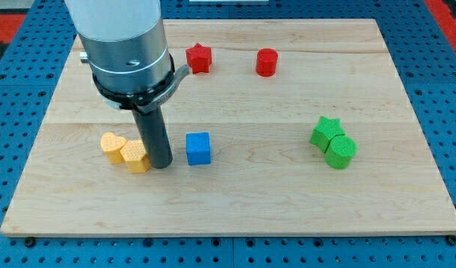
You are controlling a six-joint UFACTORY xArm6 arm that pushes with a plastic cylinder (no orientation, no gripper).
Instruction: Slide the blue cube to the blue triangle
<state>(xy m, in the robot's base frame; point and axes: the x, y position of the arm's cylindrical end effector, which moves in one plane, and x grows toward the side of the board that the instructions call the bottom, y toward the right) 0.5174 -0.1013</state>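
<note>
Seven blocks show on your table (235,216). From the view's left: yellow heart (112,146) and yellow hexagon (135,157), my tip (160,164) touching the hexagon, blue cube (199,148) just right. Farther right: red star (199,57), red cylinder (267,62), green star (327,132), green cylinder (340,152). No jaws: a bare rod.

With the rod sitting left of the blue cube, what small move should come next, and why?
Hard to say for sure: no blue triangle shows in this view. My tip sits just left of the blue cube, beside the yellow blocks. Probably ease right to touch the cube; the arm may be hiding the triangle.
</note>
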